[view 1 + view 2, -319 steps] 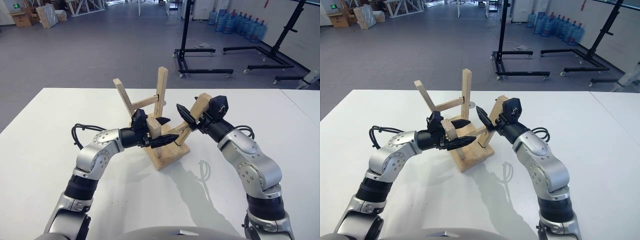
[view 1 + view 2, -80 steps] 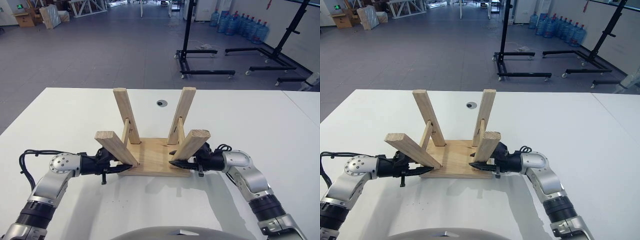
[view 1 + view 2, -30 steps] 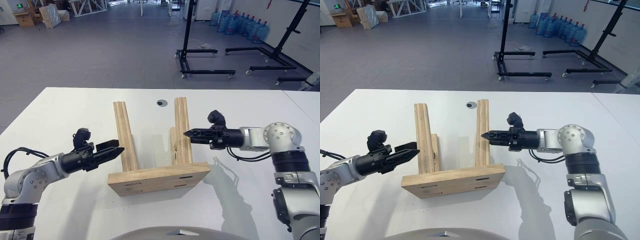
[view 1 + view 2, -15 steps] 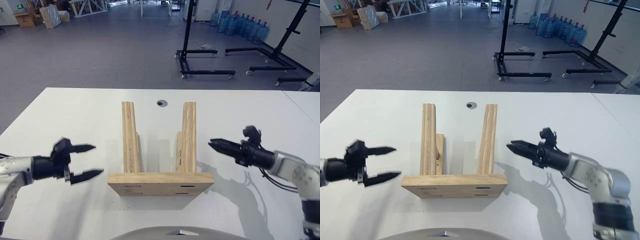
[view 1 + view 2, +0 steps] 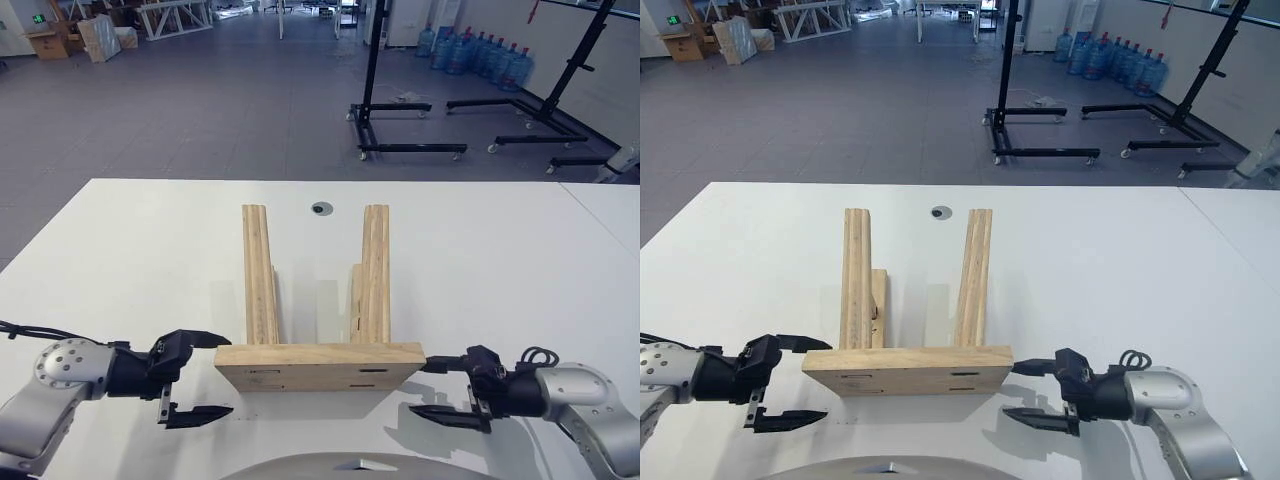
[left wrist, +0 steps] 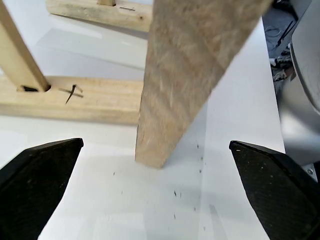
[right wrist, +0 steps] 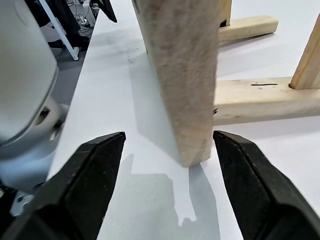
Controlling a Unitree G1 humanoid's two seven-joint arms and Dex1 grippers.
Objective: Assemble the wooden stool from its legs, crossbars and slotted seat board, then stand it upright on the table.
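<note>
The wooden stool lies on its side on the white table (image 5: 520, 260). Its seat board (image 5: 320, 365) stands on edge nearest me, and the legs (image 5: 258, 270) (image 5: 376, 268) run flat along the table, pointing away. My left gripper (image 5: 230, 374) is open, one finger behind and one in front of the board's left end (image 6: 190, 65). My right gripper (image 5: 416, 388) is open in the same way around the right end (image 7: 180, 65). Neither touches the wood. A crossbar (image 5: 355, 297) shows between the right-hand legs.
A small round hole (image 5: 321, 208) sits in the table just beyond the leg tips. Bare table lies on both sides of the stool. Black wheeled stands (image 5: 405, 105) are on the floor past the table's far edge.
In the last second both grippers dropped low and moved in to straddle the seat board's ends, still open. Earlier the stool was tipped from legs-up onto its side.
</note>
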